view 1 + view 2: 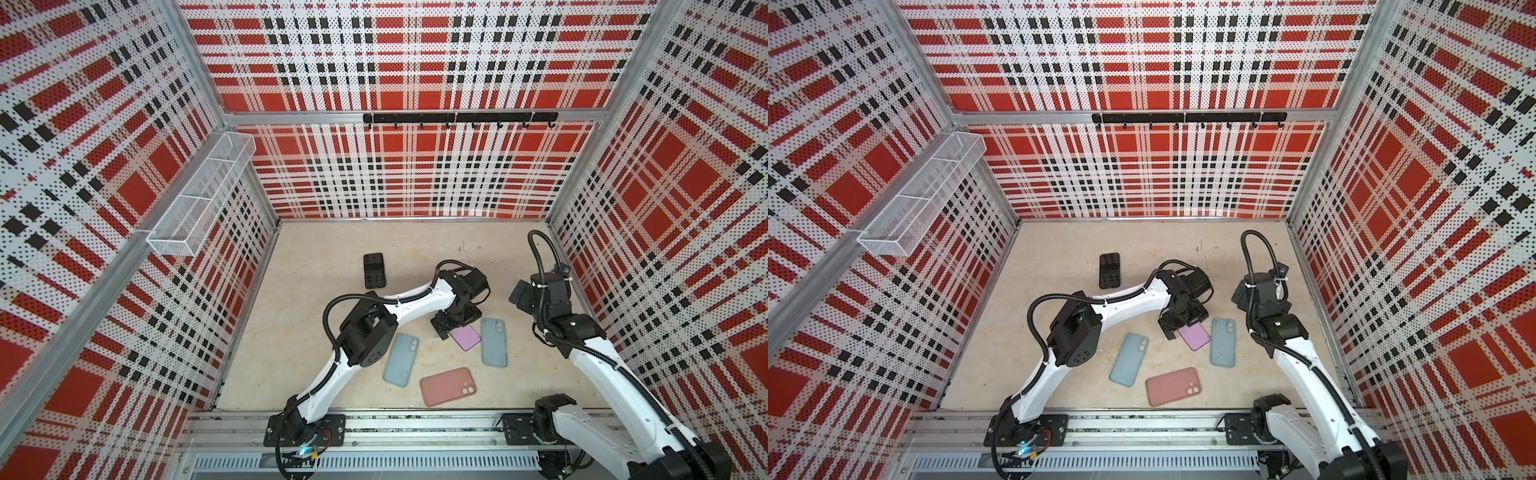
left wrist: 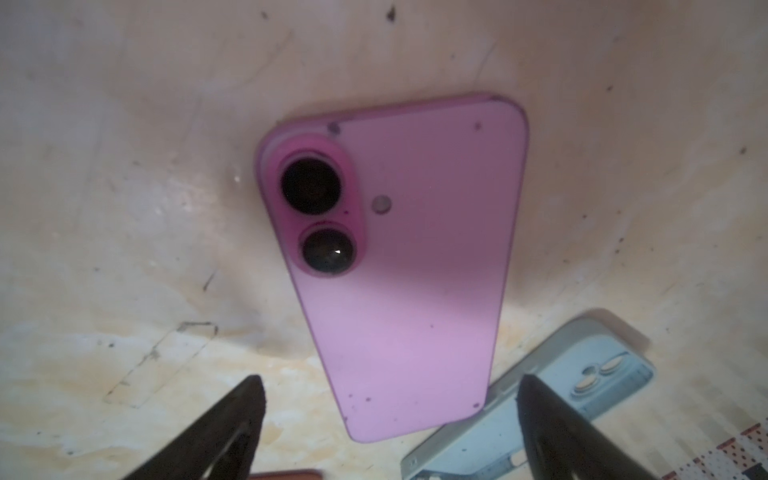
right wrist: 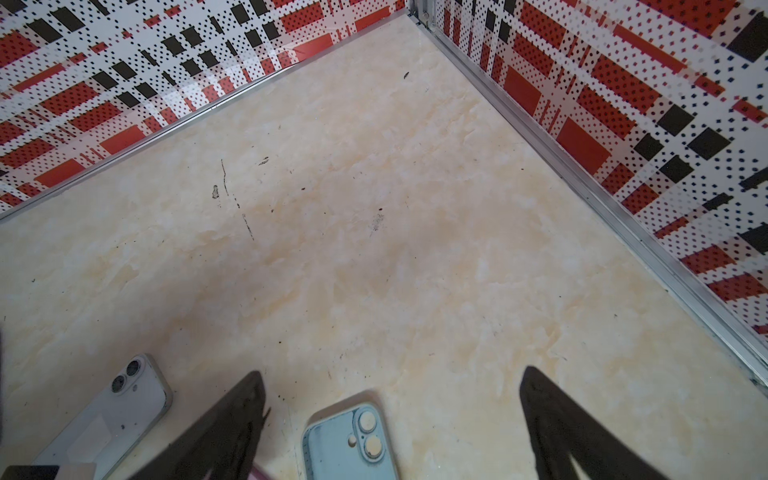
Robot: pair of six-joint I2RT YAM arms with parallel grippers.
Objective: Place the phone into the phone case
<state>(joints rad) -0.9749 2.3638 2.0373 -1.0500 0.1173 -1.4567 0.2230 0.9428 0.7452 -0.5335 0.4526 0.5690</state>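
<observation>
- Left gripper (image 2: 390, 386), fingers spread and empty, hangs over the pink phone (image 1: 467, 337) mid-table. The phone's long axis runs out between the 2 fingers.
- Right gripper (image 3: 390, 374), also spread and empty, hangs farther off, near the table's right edge.
- Right blue case (image 1: 493, 341) lies just beside the phone and looks empty.

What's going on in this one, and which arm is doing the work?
The left gripper hangs open over the purple phone, which lies camera side up on the table; nothing is gripped yet. The right gripper is open and empty over bare table off to the right. Two blue cases and a pink case lie loose nearby; the phone is in none of them.
</observation>
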